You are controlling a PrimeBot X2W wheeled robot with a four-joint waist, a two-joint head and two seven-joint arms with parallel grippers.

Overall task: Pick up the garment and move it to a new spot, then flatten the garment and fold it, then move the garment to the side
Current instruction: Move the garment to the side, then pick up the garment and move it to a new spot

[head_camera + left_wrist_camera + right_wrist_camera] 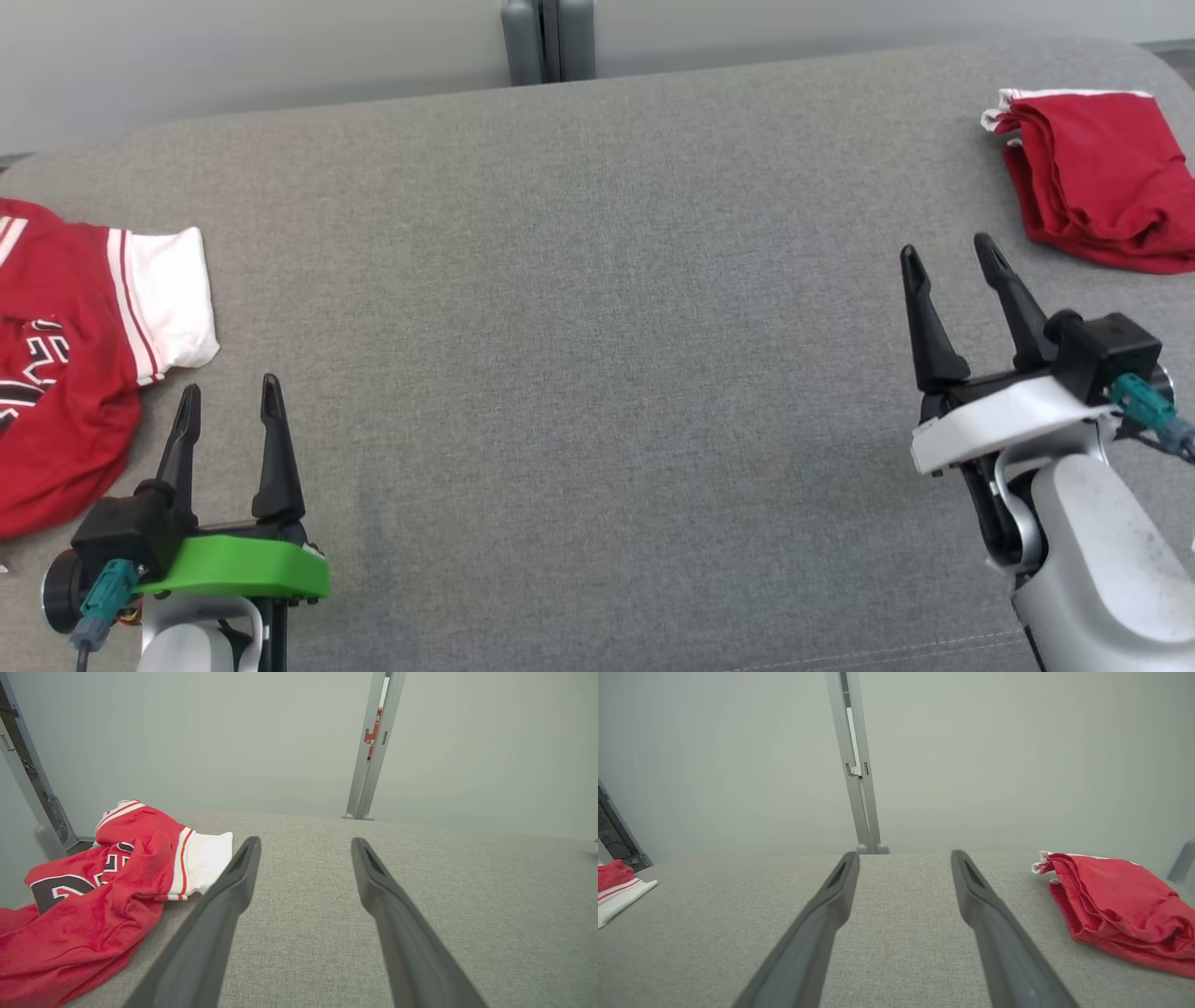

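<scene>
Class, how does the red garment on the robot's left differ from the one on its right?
The left garment lies loose and spread; the right garment is folded into a compact stack. The left garment shows dark lettering; the right garment shows none. Both are red with white trim.

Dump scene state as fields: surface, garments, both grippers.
surface: grey fabric top
unfolded: red jersey, crumpled at the left edge, white sleeve toward the centre
folded: red garment, folded stack at the far right
left: left gripper, open, holding nothing, beside the red jersey
right: right gripper, open, holding nothing, short of the red garment
</scene>
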